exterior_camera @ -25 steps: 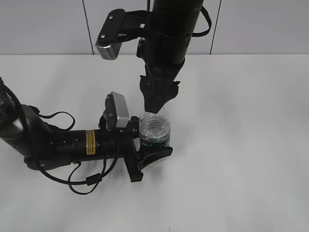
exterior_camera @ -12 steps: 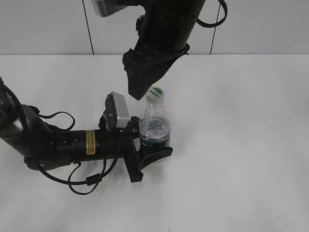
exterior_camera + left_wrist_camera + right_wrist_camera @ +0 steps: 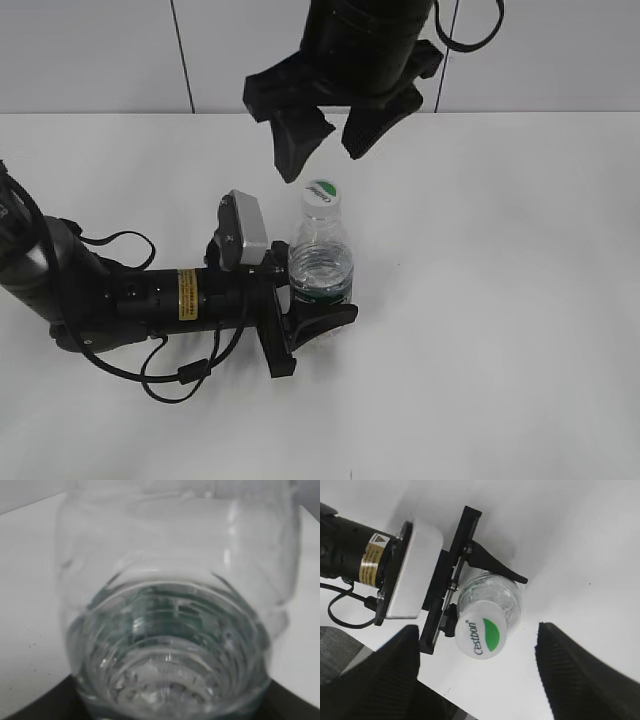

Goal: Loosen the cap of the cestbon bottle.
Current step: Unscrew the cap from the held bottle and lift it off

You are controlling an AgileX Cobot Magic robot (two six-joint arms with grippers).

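Observation:
The cestbon bottle (image 3: 321,265) stands upright on the white table, clear plastic with a dark green label band. Its white cap (image 3: 321,193) with a green leaf mark sits on the neck; it also shows in the right wrist view (image 3: 481,635). My left gripper (image 3: 318,305) lies low on the table and is shut on the bottle's lower body, which fills the left wrist view (image 3: 170,645). My right gripper (image 3: 325,150) hangs open above the cap, its two black fingers spread wide (image 3: 480,680) and touching nothing.
The left arm (image 3: 120,295) lies across the table's left with loose black cables (image 3: 180,375). A grey panelled wall (image 3: 100,50) stands behind the white table (image 3: 500,300).
My right gripper has risen straight up, still open wide. The cap is now uncovered. The left gripper and the bottle have not moved.

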